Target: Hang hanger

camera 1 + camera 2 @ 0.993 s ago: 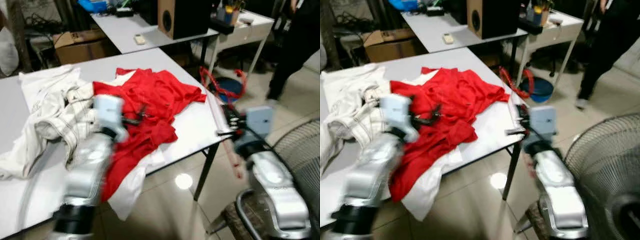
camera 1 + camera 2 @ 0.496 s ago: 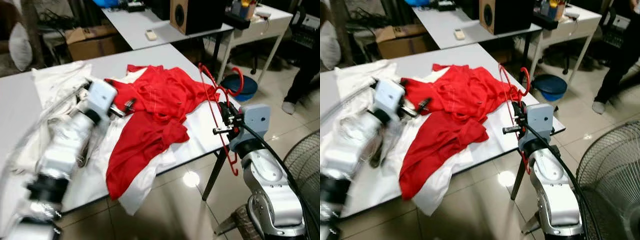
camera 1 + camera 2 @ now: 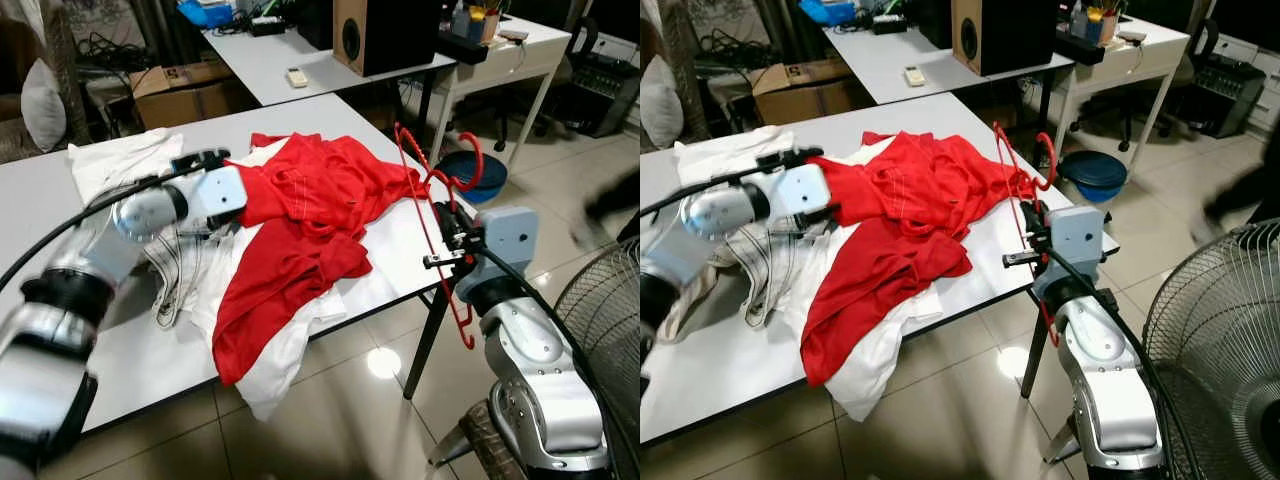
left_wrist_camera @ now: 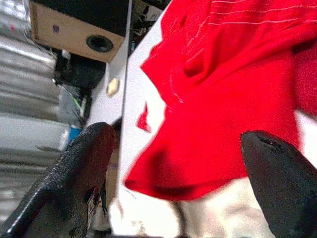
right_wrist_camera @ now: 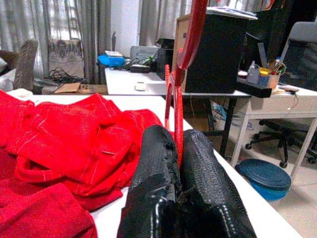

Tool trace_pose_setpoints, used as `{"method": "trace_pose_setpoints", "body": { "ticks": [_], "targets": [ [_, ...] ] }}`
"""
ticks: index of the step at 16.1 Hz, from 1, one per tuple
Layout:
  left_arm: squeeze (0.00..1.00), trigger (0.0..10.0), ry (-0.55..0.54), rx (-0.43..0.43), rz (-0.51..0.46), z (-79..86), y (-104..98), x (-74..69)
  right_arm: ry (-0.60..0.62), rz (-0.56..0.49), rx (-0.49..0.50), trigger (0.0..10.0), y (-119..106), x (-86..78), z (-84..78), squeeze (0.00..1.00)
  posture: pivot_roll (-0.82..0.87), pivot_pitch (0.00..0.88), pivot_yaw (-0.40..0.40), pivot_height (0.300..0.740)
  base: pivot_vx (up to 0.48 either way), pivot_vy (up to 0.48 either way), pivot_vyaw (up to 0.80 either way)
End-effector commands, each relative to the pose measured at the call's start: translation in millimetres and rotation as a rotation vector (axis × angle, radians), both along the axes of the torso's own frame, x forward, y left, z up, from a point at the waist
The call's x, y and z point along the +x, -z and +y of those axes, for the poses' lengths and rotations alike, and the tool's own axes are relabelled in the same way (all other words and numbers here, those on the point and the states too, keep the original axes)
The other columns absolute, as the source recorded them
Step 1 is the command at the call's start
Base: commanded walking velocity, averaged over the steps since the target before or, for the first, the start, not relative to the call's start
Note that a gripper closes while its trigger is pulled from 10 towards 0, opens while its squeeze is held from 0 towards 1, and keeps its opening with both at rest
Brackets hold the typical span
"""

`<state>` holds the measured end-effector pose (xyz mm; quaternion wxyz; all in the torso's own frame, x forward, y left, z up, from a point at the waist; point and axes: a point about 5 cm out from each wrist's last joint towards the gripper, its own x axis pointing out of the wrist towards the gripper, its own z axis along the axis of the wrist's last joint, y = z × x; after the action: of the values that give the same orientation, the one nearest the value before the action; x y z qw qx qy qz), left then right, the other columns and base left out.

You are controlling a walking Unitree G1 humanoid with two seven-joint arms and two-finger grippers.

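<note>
Right gripper fingers pinching red hanger upright, ready for hanging; left gripper fingers spread above red shirt.

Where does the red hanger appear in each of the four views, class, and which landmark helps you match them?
Left eye: red hanger at the table's right edge, in the right gripper.
Right eye: centre, same grip.
Left wrist: not in it.
Right wrist: rising between the shut jaws.
Shared landmark: the red shirt.

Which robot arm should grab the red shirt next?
Left. Its open end effector is already beside the red shirt, while the right end effector is shut on the red hanger.
</note>
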<state>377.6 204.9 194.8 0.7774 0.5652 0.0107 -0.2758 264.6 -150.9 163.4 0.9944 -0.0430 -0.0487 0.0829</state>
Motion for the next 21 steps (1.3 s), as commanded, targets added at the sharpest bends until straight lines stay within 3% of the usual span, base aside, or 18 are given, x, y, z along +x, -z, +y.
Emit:
{"method": "trace_pose_setpoints", "body": {
  "ticks": [1,4,8,9,11,15,20,21],
  "targets": [
    [0.00,10.0,0.010,0.078,0.000,1.4,3,1.0,-0.001,-0.015,-0.004,10.0,-2,3.3,1.6,0.00,-0.11,0.000,0.069,0.740,0.000,0.000,0.00],
    [0.00,10.0,0.004,0.214,0.030,12.8,9,1.6,-0.011,-0.024,-0.001,10.0,-4,5.3,4.9,0.00,-0.11,0.000,0.076,0.740,0.000,0.000,0.00],
    [0.00,10.0,0.009,0.287,0.051,25.5,5,0.5,-0.012,-0.027,0.003,10.0,-2,5.0,6.6,0.00,-0.10,0.000,0.078,0.740,0.000,0.000,0.00],
    [0.00,10.0,0.002,0.298,0.019,25.5,4,2.8,-0.013,-0.028,0.006,10.0,-2,5.2,7.6,0.00,-0.10,0.000,0.078,0.740,0.000,0.000,0.00],
    [0.00,10.0,-0.018,0.240,-0.040,11.5,8,8.8,-0.012,-0.028,0.009,10.0,0,5.5,8.8,0.00,-0.10,0.000,0.081,0.740,0.000,0.000,0.00],
    [0.00,10.0,-0.054,0.208,-0.078,3.2,17,12.2,-0.002,-0.032,0.012,10.0,1,3.4,9.0,0.00,-0.12,0.000,0.089,0.740,0.000,0.000,0.00],
    [0.00,10.0,-0.023,0.165,-0.063,-2.9,26,8.7,-0.036,-0.019,0.000,10.0,5,-4.4,14.0,0.00,-0.12,0.000,0.081,0.740,0.000,0.000,0.00],
    [0.00,10.0,0.008,0.119,-0.063,-5.4,30,4.3,-0.088,-0.039,0.005,10.0,0,-7.2,15.0,0.00,-0.12,0.000,0.079,0.740,0.000,0.000,0.00]
  ]
}}
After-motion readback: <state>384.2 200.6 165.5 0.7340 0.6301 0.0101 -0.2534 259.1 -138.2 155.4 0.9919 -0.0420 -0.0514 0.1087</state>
